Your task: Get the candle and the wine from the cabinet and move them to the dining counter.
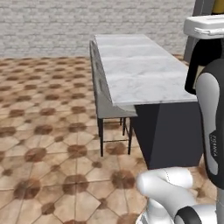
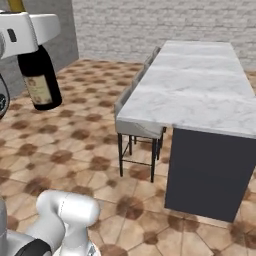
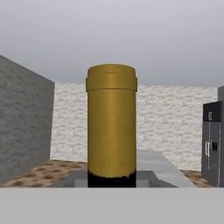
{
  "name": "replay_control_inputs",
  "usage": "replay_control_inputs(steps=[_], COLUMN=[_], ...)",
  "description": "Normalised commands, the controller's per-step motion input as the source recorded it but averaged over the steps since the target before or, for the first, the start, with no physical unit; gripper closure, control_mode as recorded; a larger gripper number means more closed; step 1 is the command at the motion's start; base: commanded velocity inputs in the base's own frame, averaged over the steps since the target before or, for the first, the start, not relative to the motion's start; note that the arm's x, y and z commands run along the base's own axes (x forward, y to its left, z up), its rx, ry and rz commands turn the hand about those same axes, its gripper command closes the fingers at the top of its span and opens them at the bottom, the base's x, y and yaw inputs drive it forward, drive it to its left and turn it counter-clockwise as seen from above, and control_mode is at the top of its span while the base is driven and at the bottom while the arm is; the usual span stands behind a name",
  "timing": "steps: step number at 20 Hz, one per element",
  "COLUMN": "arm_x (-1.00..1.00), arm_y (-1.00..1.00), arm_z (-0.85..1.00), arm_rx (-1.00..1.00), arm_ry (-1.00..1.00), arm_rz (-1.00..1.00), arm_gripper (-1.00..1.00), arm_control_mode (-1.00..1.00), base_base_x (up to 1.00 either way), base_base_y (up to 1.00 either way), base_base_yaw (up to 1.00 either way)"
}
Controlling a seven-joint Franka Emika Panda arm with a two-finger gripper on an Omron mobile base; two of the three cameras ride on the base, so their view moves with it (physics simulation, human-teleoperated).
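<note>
My gripper is shut on the wine, a dark bottle with a tan label that hangs upright under the white hand at the upper left of the right base view. Its gold-foil neck stands in the middle of the hand view. In the left base view the bottle's dark body sits at the right edge below the hand. The dining counter, a long white marble top on a dark base, stands ahead; the bottle is held short of its near end, above the floor. The candle and the cabinet are out of view.
Grey stools line the counter's left side. Brown tiled floor lies open to the left. A pale brick wall closes the far end. A tall dark fridge stands at the right of the hand view.
</note>
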Motion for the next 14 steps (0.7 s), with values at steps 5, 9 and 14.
replay_control_inputs(steps=[5, 9, 14], arm_x=[0.0, 0.0, 0.0], arm_y=[0.0, 0.0, 0.0], arm_z=[0.0, 0.0, 0.0], arm_rx=[0.0, 0.0, 0.0], arm_ry=[0.0, 0.0, 0.0], arm_rz=[0.0, 0.0, 0.0], arm_gripper=[1.0, 1.0, 1.0], arm_control_mode=[1.0, 1.0, 1.0], base_base_x=[1.0, 0.99, 0.92], base_base_y=[-0.48, -0.42, -0.38], base_base_yaw=[0.0, 0.0, 0.0])
